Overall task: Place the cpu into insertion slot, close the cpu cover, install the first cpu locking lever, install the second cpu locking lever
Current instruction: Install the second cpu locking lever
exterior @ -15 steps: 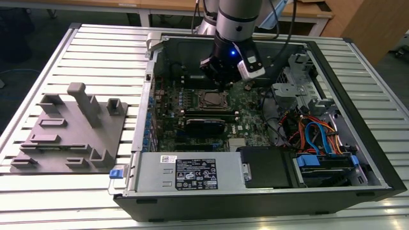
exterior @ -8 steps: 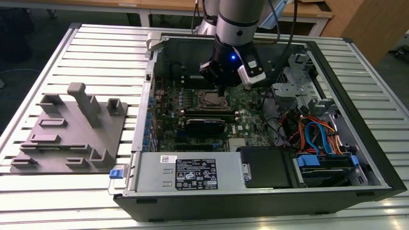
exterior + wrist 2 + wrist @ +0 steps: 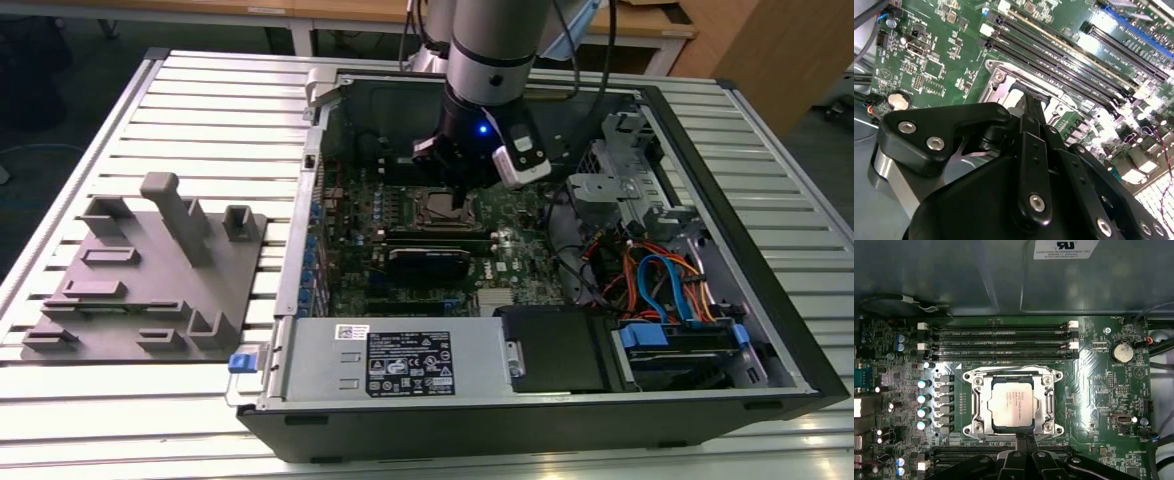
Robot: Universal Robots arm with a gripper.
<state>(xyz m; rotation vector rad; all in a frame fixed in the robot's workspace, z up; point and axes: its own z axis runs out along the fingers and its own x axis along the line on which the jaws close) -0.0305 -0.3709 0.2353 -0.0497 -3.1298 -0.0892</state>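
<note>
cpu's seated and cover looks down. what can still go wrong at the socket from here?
1. The gripper sits right at the rim of the cpu cover, fingers together. A slip sideways could scrape the cpu or the board.
2. The memory slots and a row of capacitors crowd the insertion slot, so a wide lever sweep might hit them.
3. Whether the cover lies fully flat can't be told; forcing a lever on a raised frame could bend it.
</note>
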